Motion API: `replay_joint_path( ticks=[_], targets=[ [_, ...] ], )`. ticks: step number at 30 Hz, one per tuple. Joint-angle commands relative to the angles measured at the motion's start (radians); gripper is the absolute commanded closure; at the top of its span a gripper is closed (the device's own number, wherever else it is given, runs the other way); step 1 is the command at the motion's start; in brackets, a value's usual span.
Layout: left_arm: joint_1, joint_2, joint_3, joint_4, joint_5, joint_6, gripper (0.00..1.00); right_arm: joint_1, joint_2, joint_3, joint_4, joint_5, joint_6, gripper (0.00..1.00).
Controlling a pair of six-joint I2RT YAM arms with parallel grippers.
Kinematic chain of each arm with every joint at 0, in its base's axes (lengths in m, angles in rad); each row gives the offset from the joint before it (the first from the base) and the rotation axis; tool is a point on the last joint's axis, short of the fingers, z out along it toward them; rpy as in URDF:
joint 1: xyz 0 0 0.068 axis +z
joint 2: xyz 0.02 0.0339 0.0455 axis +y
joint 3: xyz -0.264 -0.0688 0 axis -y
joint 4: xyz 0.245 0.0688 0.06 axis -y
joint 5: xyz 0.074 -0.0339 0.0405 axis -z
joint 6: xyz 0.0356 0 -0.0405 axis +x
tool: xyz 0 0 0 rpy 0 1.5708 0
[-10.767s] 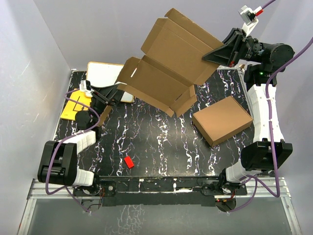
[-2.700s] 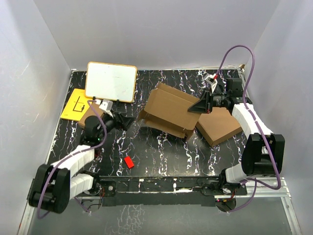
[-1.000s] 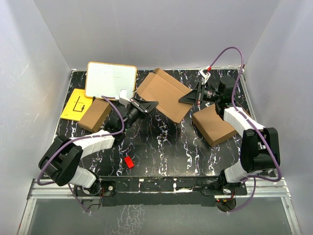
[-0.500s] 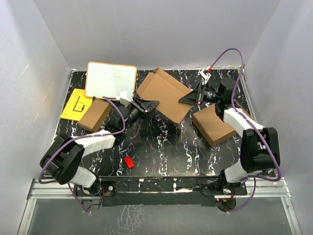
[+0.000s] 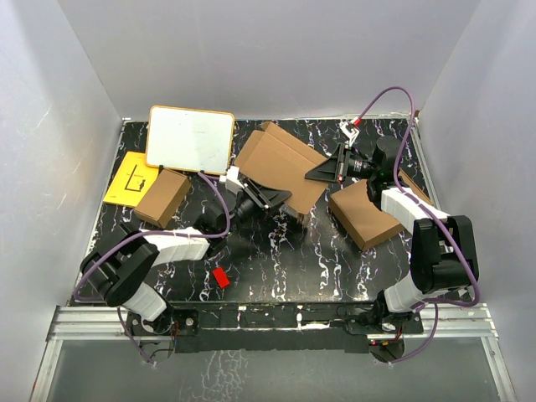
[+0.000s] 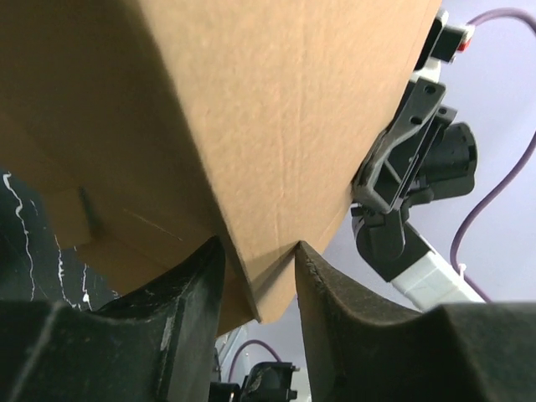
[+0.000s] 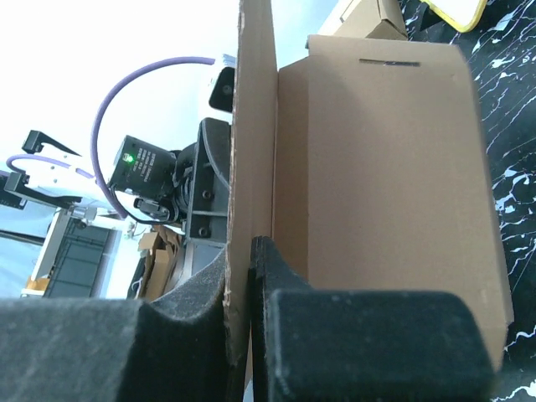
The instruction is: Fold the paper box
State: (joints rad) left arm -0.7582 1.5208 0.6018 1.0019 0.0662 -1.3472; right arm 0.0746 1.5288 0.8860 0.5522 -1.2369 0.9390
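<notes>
The paper box (image 5: pixel 280 159) is a thin brown cardboard mailer, partly folded, tilted at the back middle of the table. My right gripper (image 5: pixel 322 172) is shut on its right edge. In the right wrist view the fingers (image 7: pixel 276 268) pinch a thin upright panel (image 7: pixel 251 126) beside a wide flap with a slot (image 7: pixel 377 167). My left gripper (image 5: pixel 280 201) is at the box's near corner. In the left wrist view its two fingers (image 6: pixel 197 276) press on either side of a folded cardboard corner (image 6: pixel 251 126). The right arm shows behind that corner.
A larger plain brown box (image 5: pixel 377 213) lies at the right under my right arm. A small chunky brown box (image 5: pixel 161 197), a whiteboard (image 5: pixel 191 138) and a yellow sheet (image 5: pixel 130 180) are at the back left. A small red piece (image 5: pixel 220 276) lies near the front.
The right gripper brought the box down from high in the air to the table. In the last second my left gripper moved right and took the box's near corner.
</notes>
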Motion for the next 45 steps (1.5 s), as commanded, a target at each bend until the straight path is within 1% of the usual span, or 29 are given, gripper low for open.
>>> replay_joint_path(
  ticks=[1, 4, 6, 8, 11, 12, 14, 15, 16, 19, 20, 22, 23, 26, 27, 29, 31, 33, 36, 38, 41, 43, 45],
  targets=[
    [-0.032, 0.019, 0.036, 0.072, 0.001, -0.020, 0.69, 0.008, -0.007, -0.004, 0.078, -0.008, 0.017, 0.92],
    [-0.035, 0.033, 0.036, 0.098, 0.003, -0.032, 0.85, 0.006, -0.005, -0.005, 0.079, -0.006, 0.017, 0.92],
    [-0.035, 0.036, 0.032, 0.110, 0.002, -0.037, 0.93, 0.007, -0.003, -0.005, 0.080, -0.008, 0.015, 0.92],
    [-0.035, 0.032, 0.028, 0.110, -0.001, -0.034, 0.96, 0.006, -0.001, -0.007, 0.087, -0.013, 0.015, 0.92],
    [-0.035, 0.019, 0.020, 0.111, -0.002, -0.010, 0.94, 0.005, -0.009, -0.005, 0.088, -0.018, 0.000, 0.92],
    [-0.034, 0.011, 0.014, 0.112, -0.003, 0.007, 0.89, 0.002, -0.015, -0.003, 0.088, -0.019, -0.012, 0.92],
    [-0.035, -0.022, 0.000, 0.100, -0.007, 0.068, 0.70, 0.001, -0.026, 0.010, 0.061, -0.028, -0.054, 0.92],
    [-0.034, -0.047, -0.014, 0.080, -0.012, 0.113, 0.56, -0.002, -0.034, 0.023, 0.027, -0.033, -0.085, 0.92],
    [-0.033, -0.085, -0.027, 0.057, -0.018, 0.170, 0.48, -0.004, -0.042, 0.040, -0.006, -0.046, -0.132, 0.92],
    [-0.022, -0.248, -0.068, -0.056, -0.032, 0.394, 0.30, -0.006, -0.070, 0.090, -0.104, -0.071, -0.235, 0.92],
    [-0.016, -0.308, -0.078, -0.114, -0.029, 0.481, 0.25, -0.007, -0.083, 0.107, -0.140, -0.077, -0.278, 0.92],
    [-0.008, -0.452, -0.087, -0.246, -0.021, 0.686, 0.07, -0.006, -0.105, 0.151, -0.247, -0.084, -0.389, 0.92],
    [-0.004, -0.542, -0.086, -0.345, -0.018, 0.793, 0.03, -0.006, -0.114, 0.179, -0.317, -0.086, -0.462, 0.92],
    [0.026, -0.698, -0.051, -0.579, 0.011, 0.977, 0.03, -0.008, -0.128, 0.281, -0.586, -0.065, -0.722, 0.92],
    [0.046, -0.735, -0.028, -0.647, 0.018, 1.012, 0.03, -0.008, -0.130, 0.333, -0.715, -0.051, -0.839, 0.92],
    [0.118, -0.783, 0.025, -0.763, 0.029, 1.049, 0.03, -0.009, -0.131, 0.395, -0.851, -0.021, -0.977, 0.92],
    [0.194, -0.813, 0.060, -0.839, 0.021, 1.055, 0.03, -0.009, -0.131, 0.449, -0.958, -0.005, -1.073, 0.92],
    [0.279, -0.825, 0.076, -0.844, 0.074, 1.057, 0.03, -0.008, -0.128, 0.495, -1.036, 0.001, -1.143, 0.92],
    [0.378, -0.799, 0.086, -0.804, 0.165, 1.033, 0.03, -0.009, -0.122, 0.561, -1.145, 0.030, -1.229, 0.92],
    [0.422, -0.777, 0.080, -0.773, 0.182, 1.016, 0.03, -0.009, -0.123, 0.595, -1.201, 0.064, -1.274, 0.92],
    [0.489, -0.756, 0.044, -0.698, 0.201, 0.968, 0.05, -0.008, -0.136, 0.622, -1.240, 0.098, -1.311, 0.92],
    [0.544, -0.726, 0.021, -0.637, 0.249, 0.912, 0.10, -0.009, -0.144, 0.628, -1.250, 0.109, -1.320, 0.92],
    [0.603, -0.679, 0.004, -0.570, 0.340, 0.840, 0.21, -0.008, -0.148, 0.635, -1.257, 0.107, -1.321, 0.92]
  ],
)
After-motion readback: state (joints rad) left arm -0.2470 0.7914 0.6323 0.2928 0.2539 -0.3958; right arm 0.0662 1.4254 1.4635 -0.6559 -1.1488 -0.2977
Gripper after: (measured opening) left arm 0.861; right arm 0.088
